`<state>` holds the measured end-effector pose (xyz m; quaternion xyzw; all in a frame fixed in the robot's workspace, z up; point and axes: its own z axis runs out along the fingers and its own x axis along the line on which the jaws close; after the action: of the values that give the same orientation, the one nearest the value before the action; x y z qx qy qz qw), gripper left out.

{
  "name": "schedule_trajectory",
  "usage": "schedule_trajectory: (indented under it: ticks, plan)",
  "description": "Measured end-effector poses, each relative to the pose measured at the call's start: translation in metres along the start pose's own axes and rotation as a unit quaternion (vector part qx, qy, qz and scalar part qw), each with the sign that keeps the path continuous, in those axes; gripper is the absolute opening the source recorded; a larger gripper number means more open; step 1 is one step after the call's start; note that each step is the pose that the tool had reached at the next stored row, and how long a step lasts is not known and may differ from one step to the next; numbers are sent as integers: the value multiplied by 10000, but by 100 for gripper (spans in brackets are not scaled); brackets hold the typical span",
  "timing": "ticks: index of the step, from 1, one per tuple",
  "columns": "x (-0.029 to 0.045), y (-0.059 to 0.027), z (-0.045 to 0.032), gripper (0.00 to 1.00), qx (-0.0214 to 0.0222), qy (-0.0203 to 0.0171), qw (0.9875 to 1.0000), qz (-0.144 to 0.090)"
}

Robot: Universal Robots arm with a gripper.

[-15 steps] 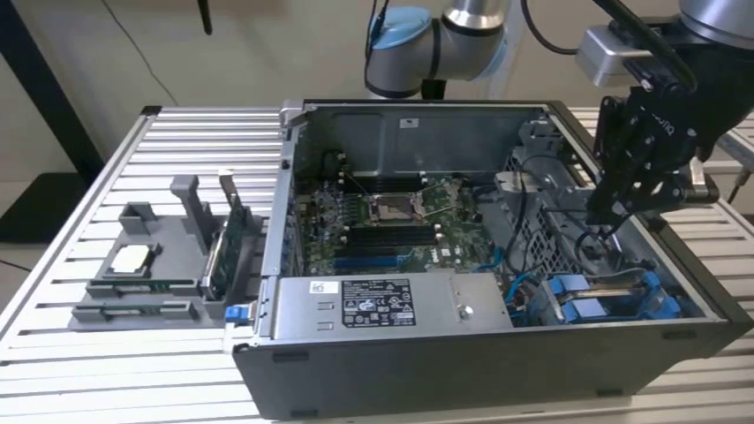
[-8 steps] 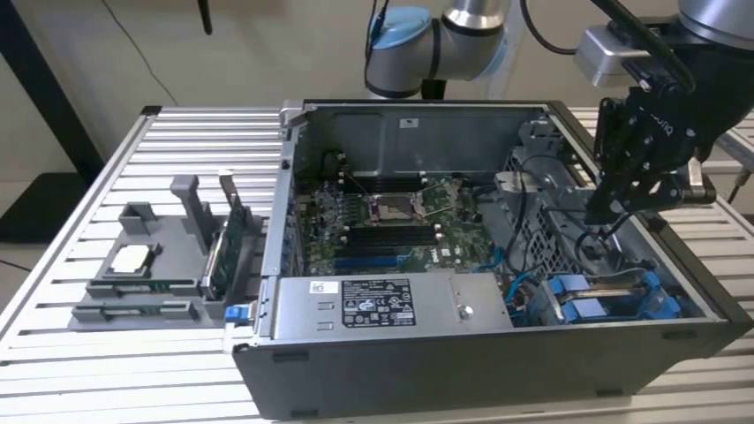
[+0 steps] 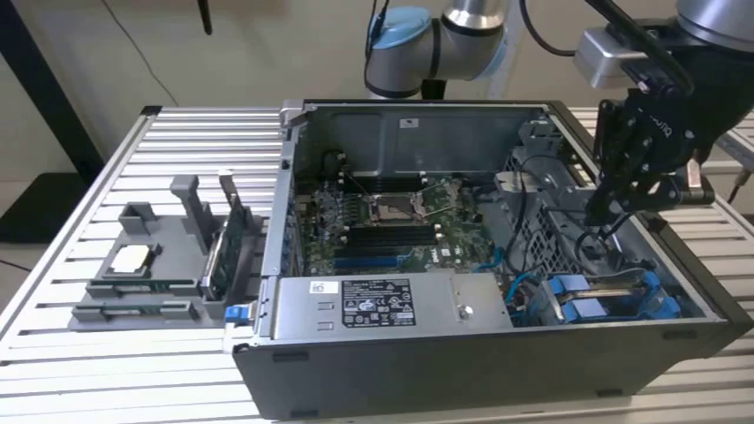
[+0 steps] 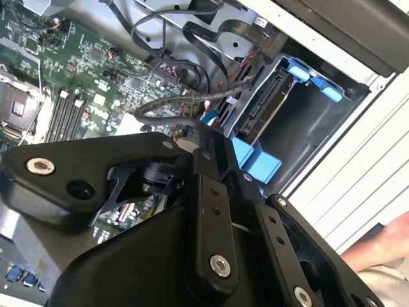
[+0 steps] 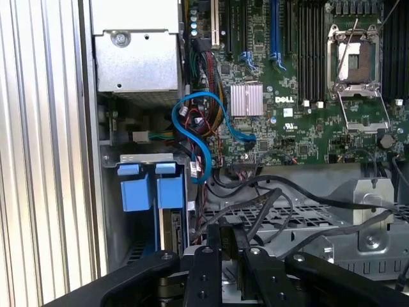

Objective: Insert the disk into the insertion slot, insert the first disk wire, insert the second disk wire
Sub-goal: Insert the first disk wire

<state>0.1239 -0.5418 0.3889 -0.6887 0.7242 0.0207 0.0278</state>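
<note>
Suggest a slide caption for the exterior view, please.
Robot arm's gripper hangs over the open computer case on a slatted table, near the blue-railed insertion slot.

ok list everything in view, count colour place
table: one, silver slats, under everything
computer case: one, dark grey, on the table
motherboard: one, green, inside the case
power supply: one, silver, beside the motherboard
insertion slot: one, dark grey, blue rails, exterior view's right
blue cable: one, looped beside the motherboard
black cables: several, inside the case
holder tray: one, grey, exterior view's left
chip: one, pale, on the tray
person: one, beside the table
robot arm: one, silver-blue, behind the case
hand: one, black, over the case
</note>
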Motion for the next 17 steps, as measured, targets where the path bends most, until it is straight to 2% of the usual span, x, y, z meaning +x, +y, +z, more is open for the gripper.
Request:
schedule_trajectory:
  ticks: [8,17]
  plan:
    - [10,-20,40,19,4,55,10000,-2]
    - [80,-112,90,19,5,62,10000,-1]
